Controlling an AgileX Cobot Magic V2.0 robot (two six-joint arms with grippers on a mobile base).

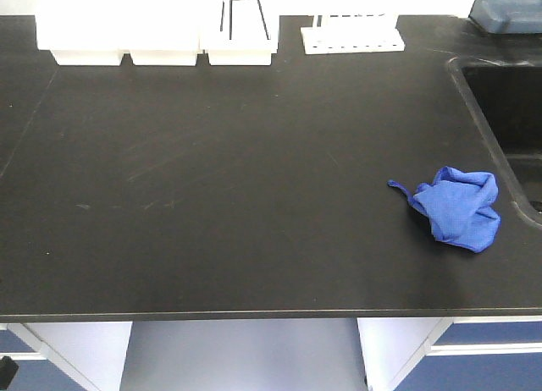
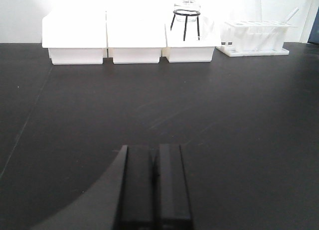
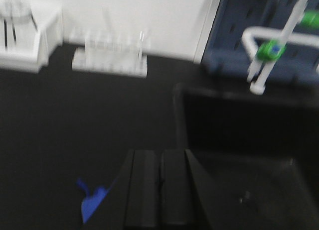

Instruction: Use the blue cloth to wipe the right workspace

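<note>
A crumpled blue cloth (image 1: 457, 206) lies on the black worktop (image 1: 237, 171) at the right, close to the sink's edge. Neither gripper shows in the front view. In the right wrist view my right gripper (image 3: 159, 155) is shut and empty, above the worktop; a corner of the blue cloth (image 3: 92, 202) shows just left of and below its fingers, the rest hidden behind them. In the left wrist view my left gripper (image 2: 155, 149) is shut and empty over bare worktop, far from the cloth.
A black sink (image 1: 508, 112) is sunk into the worktop at the right, with a white and green tap (image 3: 266, 53) over it. White bins (image 1: 161, 44), a black ring stand (image 1: 241, 10) and a white test-tube rack (image 1: 351, 37) line the back edge.
</note>
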